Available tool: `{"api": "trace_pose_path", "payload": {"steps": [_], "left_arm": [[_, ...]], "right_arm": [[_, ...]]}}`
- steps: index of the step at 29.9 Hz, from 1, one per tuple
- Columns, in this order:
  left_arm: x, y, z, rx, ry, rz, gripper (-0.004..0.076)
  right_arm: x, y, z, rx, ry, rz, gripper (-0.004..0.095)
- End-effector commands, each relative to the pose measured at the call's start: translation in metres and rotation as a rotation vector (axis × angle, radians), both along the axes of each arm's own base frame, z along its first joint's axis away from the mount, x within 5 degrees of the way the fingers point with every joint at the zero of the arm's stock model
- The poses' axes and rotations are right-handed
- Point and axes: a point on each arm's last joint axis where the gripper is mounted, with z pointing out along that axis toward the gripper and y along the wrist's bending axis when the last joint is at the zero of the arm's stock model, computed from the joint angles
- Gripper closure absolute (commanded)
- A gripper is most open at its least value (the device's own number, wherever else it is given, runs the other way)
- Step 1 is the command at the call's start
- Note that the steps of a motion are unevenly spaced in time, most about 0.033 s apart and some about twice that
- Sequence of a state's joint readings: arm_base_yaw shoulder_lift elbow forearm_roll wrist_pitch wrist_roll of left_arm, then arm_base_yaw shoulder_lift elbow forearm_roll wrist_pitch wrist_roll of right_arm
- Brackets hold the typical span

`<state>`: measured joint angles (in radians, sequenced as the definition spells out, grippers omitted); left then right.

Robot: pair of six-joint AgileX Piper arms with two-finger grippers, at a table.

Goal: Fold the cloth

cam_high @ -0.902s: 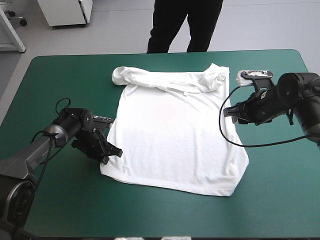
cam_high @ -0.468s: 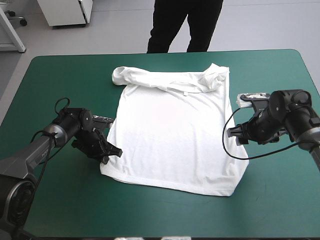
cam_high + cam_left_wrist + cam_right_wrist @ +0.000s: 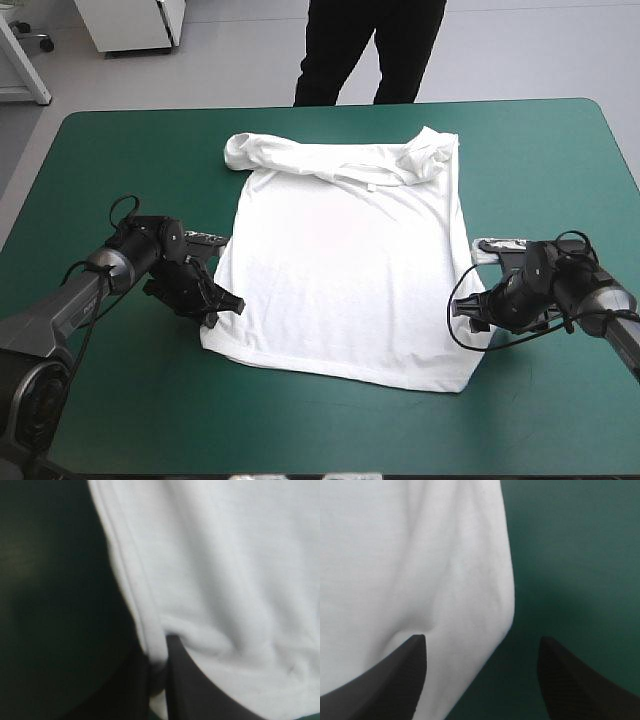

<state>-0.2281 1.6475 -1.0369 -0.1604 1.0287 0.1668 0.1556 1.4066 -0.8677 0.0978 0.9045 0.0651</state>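
Here's the table under its teal-green cover, white T-shirt spread flat across the middle, collar toward the far edge, sleeves bunched up there, hem toward the near edge, its near-right corner perhaps slightly rumpled

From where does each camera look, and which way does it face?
High view: above and behind the robot, facing forward and down on the table and spread T-shirt; both arms show.
Left wrist view: above the left gripper, looking along it; shut on the T-shirt's hem.
Right wrist view: above the right gripper, open over the T-shirt's side edge.
All three share the T-shirt.
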Motion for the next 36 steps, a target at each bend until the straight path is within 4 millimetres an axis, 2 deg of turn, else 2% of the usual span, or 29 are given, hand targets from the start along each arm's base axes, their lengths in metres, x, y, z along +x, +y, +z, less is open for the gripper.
{"api": "trace_pose_path", "payload": {"steps": [1, 7, 8, 10, 13, 14, 16, 21, 23, 25, 28, 31, 36], "left_arm": [[0.005, -0.002, -0.001, -0.015, -0.057, 0.007, 0.0733], [0.005, -0.002, -0.001, -0.018, -0.056, 0.007, 0.0733], [0.005, -0.002, -0.001, -0.019, -0.056, 0.008, 0.0733], [0.005, -0.002, -0.001, -0.021, -0.055, 0.009, 0.0733], [0.005, -0.004, -0.001, -0.034, -0.052, 0.018, 0.0733], [0.005, -0.004, -0.001, -0.034, -0.052, 0.018, 0.0733], [0.005, -0.004, -0.001, -0.04, -0.051, 0.022, 0.0733], [0.003, -0.005, 0.007, -0.058, -0.063, 0.027, 0.0733], [0.003, -0.005, 0.021, -0.068, -0.098, 0.024, 0.0733], [0.002, -0.006, 0.037, -0.087, -0.145, 0.025, 0.0733], [0.0, -0.005, 0.072, -0.115, -0.247, 0.018, 0.0733], [-0.002, -0.005, 0.114, -0.149, -0.372, 0.024, 0.0733], [-0.016, -0.001, 0.19, -0.209, -0.619, 0.021, 0.0733]], "right_arm": [[0.006, 0.0, 0.002, 0.012, -0.049, -0.005, 0.0304], [0.015, 0.004, -0.019, 0.024, 0.021, -0.019, 0.0307], [0.016, 0.005, -0.024, 0.035, 0.043, -0.023, 0.0333], [0.018, 0.008, -0.029, 0.061, 0.074, -0.039, 0.0423], [0.018, 0.013, -0.031, 0.104, 0.087, -0.034, 0.0661], [0.017, 0.015, -0.031, 0.112, 0.087, -0.018, 0.0776], [0.017, 0.017, -0.031, 0.127, 0.091, -0.006, 0.0914], [0.016, 0.019, -0.027, 0.141, 0.112, 0.011, 0.0925], [0.017, 0.02, -0.019, 0.144, 0.109, 0.033, 0.0925], [0.021, 0.021, -0.005, 0.151, 0.076, 0.046, 0.0925], [0.025, 0.022, 0.026, 0.164, -0.013, 0.061, 0.0925], [0.028, 0.022, 0.07, 0.178, -0.146, 0.079, 0.0925], [0.023, 0.022, 0.154, 0.204, -0.392, 0.117, 0.0925]]}}
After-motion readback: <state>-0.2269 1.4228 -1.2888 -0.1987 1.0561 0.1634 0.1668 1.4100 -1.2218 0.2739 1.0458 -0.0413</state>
